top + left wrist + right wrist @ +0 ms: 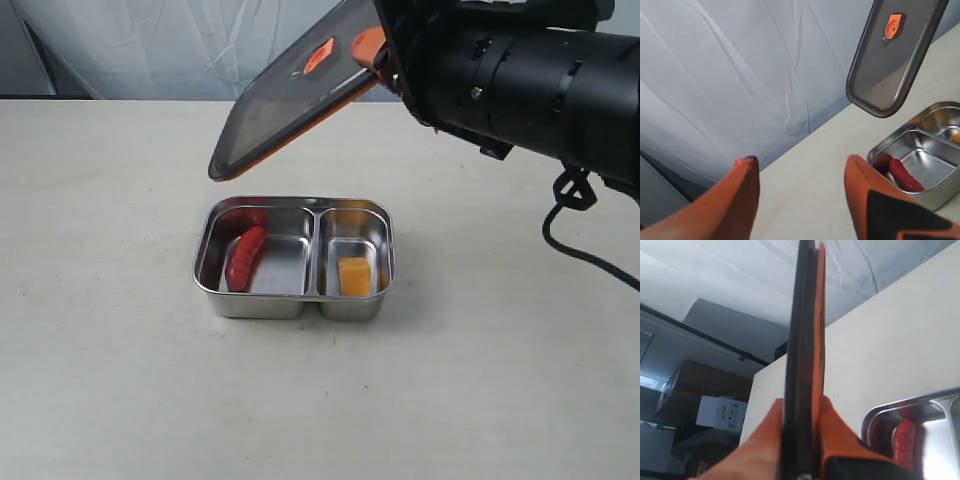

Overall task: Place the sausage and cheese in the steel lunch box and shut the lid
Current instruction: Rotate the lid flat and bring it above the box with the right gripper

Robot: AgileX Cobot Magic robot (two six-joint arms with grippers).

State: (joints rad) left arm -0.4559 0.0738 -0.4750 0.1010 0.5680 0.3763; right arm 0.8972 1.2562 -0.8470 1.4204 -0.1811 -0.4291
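The steel lunch box (205,280) stands open on the table. In its larger compartment lies the red sausage (245,256), and the yellow cheese (354,276) sits in the smaller one. Above it, tilted with its far end raised, hangs the dark lid (285,105) with its orange valve (319,55). My right gripper (801,407) is shut on the lid's edge (803,340), one orange finger (367,44) showing in the exterior view. My left gripper (801,167) is open and holds nothing, off to the side of the box (877,152), with the sausage (905,176) and lid (895,50) in its view.
The right arm's black body (520,85) fills the upper right, with a black cable (590,250) trailing over the table. A white wrinkled cloth backdrop (150,50) stands behind the table's far edge. Boxes (720,412) stand beyond the table's end.
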